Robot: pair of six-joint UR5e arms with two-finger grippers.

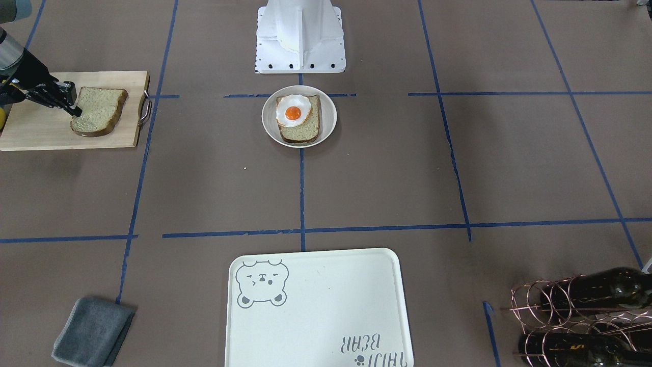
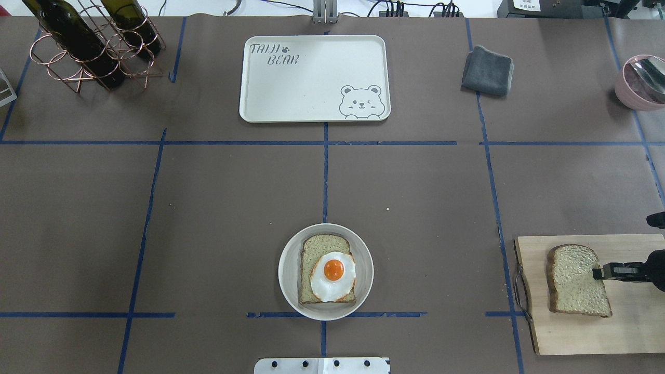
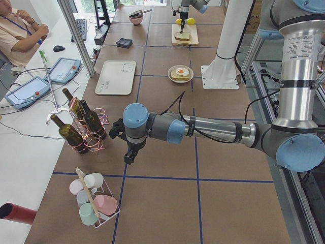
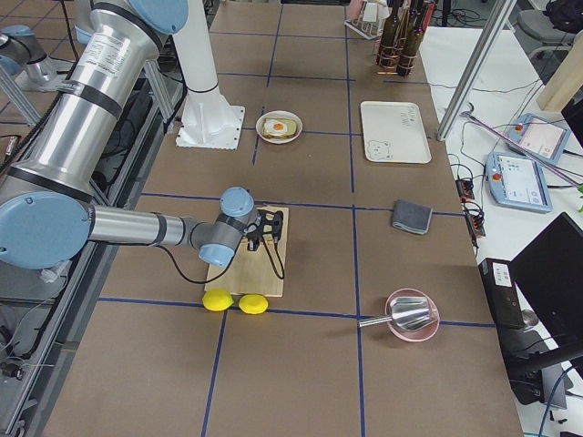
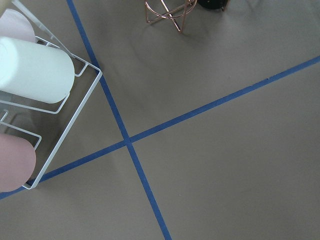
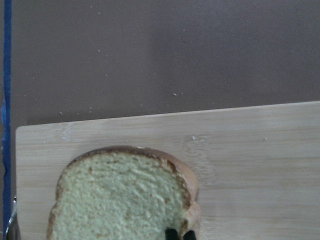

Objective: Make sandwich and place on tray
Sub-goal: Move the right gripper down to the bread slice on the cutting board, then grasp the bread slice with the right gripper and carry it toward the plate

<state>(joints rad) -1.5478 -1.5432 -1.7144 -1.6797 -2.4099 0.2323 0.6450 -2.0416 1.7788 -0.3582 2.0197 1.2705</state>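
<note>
One bread slice (image 2: 574, 280) lies on the wooden cutting board (image 2: 571, 332) at the table's right end. My right gripper (image 2: 597, 273) is at the slice's outer edge, its fingertips close together on the crust in the right wrist view (image 6: 181, 234). The second slice (image 2: 317, 246) lies on the round plate (image 2: 288, 270) with the fried egg (image 2: 333, 275) on top. The cream bear tray (image 2: 311, 78) is at the far middle and holds nothing. My left gripper (image 3: 129, 157) hangs over bare table near the bottle rack; I cannot tell whether it is open or shut.
A grey folded cloth (image 2: 487, 70) lies right of the tray. A copper rack with wine bottles (image 2: 88, 47) stands far left. A pink bowl (image 2: 641, 83) is far right. Two lemons (image 4: 232, 302) lie by the board. A wire rack of cups (image 5: 30, 100) is below the left wrist.
</note>
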